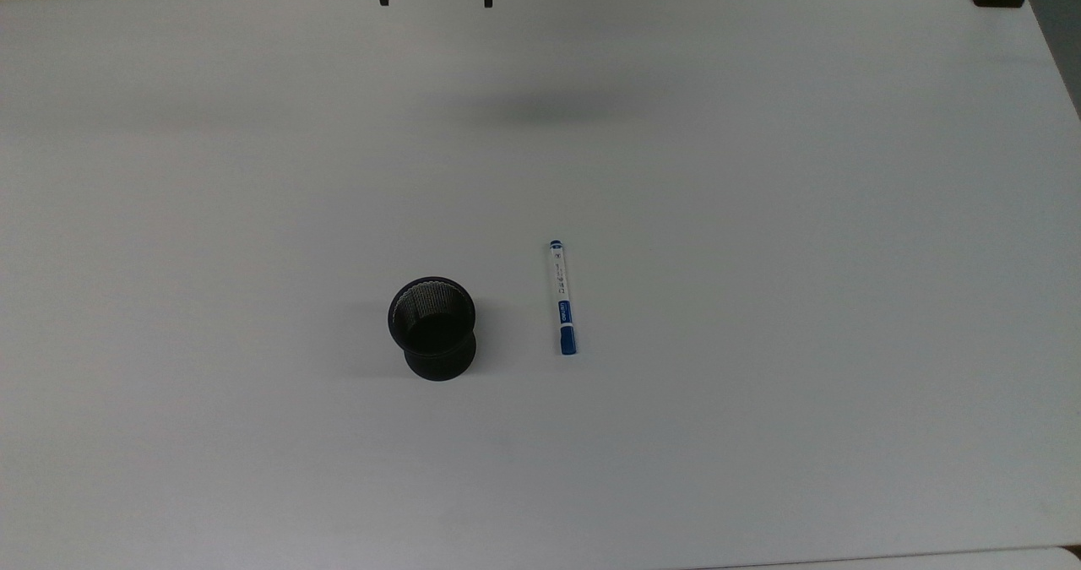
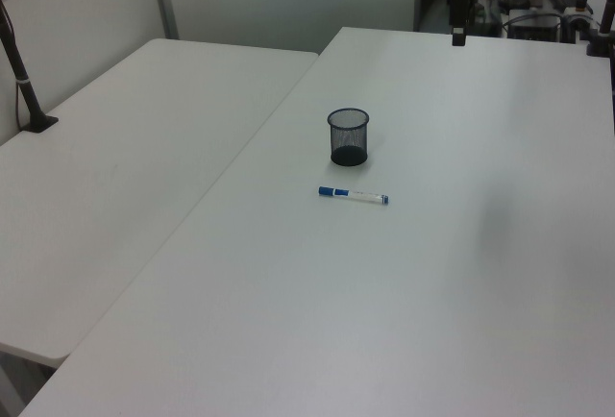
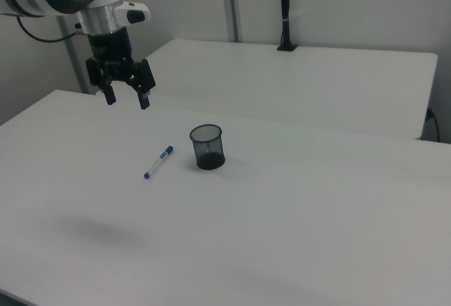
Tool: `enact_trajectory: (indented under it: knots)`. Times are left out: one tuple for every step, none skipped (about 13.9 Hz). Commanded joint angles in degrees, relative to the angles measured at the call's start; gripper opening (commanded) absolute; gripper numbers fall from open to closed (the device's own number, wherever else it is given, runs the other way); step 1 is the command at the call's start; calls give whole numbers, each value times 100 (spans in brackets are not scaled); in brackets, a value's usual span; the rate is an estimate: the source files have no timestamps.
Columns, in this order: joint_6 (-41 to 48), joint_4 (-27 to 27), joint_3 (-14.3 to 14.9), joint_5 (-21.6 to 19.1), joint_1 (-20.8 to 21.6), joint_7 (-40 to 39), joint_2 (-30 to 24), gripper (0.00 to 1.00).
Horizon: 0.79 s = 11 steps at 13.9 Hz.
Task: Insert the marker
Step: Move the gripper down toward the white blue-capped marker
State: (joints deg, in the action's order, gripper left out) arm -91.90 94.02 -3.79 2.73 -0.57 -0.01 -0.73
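1. The marker point(image 1: 562, 298) lies flat on the white table point(image 1: 760, 426), just beside the cup point(image 1: 432, 328) but not touching it. In the top view it sits to the cup's right, with its blue cap at the lower end. In the right view it lies to the cup's left.
2. The cup is black mesh, stands upright with its mouth open, and looks empty.
3. The gripper point(image 3: 127, 96) hangs high above the table's far edge, well apart from marker and cup. Its fingers are spread and hold nothing. Nothing of the task is done yet.
4. Risks, as I judge them:
   - The marker is slim and round, so a pinch off its axis could roll it away or skew it between the fingers.
   - A grasp near one end could let it droop, so the tip would miss the mouth.
   - The mesh cup looks light, and a marker catching its rim could tip it or push it aside.
   - Coming down too low could drive the fingertips into the table.
5. The table is plain and matte. A second white table point(image 3: 317, 80) stands beyond it, with a black pole point(image 3: 284, 10) clamped at its edge, and pale partition walls point(image 3: 352, 3) close the room behind.
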Motion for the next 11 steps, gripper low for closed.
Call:
enact_trajectory:
  knots:
    - [-310, 107, 19, -35, -14, -87, -41, 100]
    - [-329, 108, 19, -35, -14, -87, -41, 100]
    - [-329, 108, 19, -35, -14, -87, -41, 100]
    - [-329, 108, 19, -35, -5, -87, -32, 100]
    - [-338, 108, 19, -35, -5, -87, -15, 100]
    - [-338, 99, 19, -44, -5, -78, 46, 100]
    - [-425, 99, 19, -44, 4, -78, 73, 100]
    - [-626, 107, 19, -53, 13, -61, 117, 100]
    - [-715, 99, 19, -53, 21, -52, 230, 100]
    - [-838, 38, 19, -70, 39, -52, 344, 100]
    - [-943, 20, 19, -97, 48, -34, 441, 100]
